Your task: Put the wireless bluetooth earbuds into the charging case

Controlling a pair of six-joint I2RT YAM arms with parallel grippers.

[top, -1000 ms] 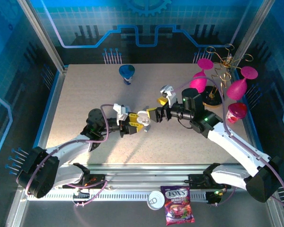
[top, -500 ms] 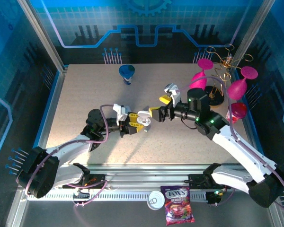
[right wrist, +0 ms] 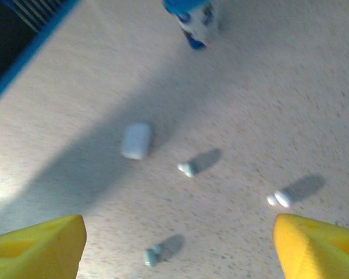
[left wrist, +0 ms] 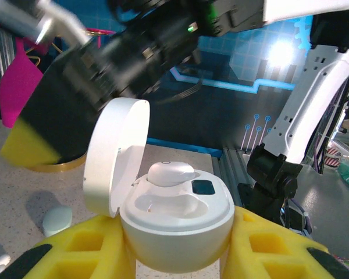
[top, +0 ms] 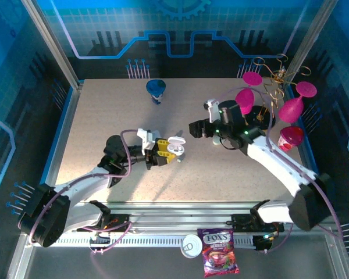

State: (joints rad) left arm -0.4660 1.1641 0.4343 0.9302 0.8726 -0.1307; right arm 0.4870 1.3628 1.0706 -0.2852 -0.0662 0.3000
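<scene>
The white charging case [left wrist: 174, 224] sits clamped between the yellow pads of my left gripper [left wrist: 177, 247], its lid [left wrist: 113, 157] swung open to the left. One white earbud [left wrist: 170, 173] rests in the case's far slot, and the near slot is bare. In the top view the case [top: 174, 148] is held near the table's middle, with my right gripper [top: 193, 129] a short way up and to its right. That right gripper [right wrist: 177, 250] is open and empty above the table. Three loose earbuds [right wrist: 188, 168] [right wrist: 151, 256] [right wrist: 279, 199] lie beneath it.
A closed white case [right wrist: 136, 140] lies on the table beside the loose earbuds. A blue funnel [top: 156, 89] stands at the back. At the back right is a wire stand with magenta cups [top: 291, 107]. A candy bag [top: 220, 259] lies beyond the near rail.
My right gripper has drawn back from the case, up and to the right, and now faces down at the table. The left gripper and case have stayed put.
</scene>
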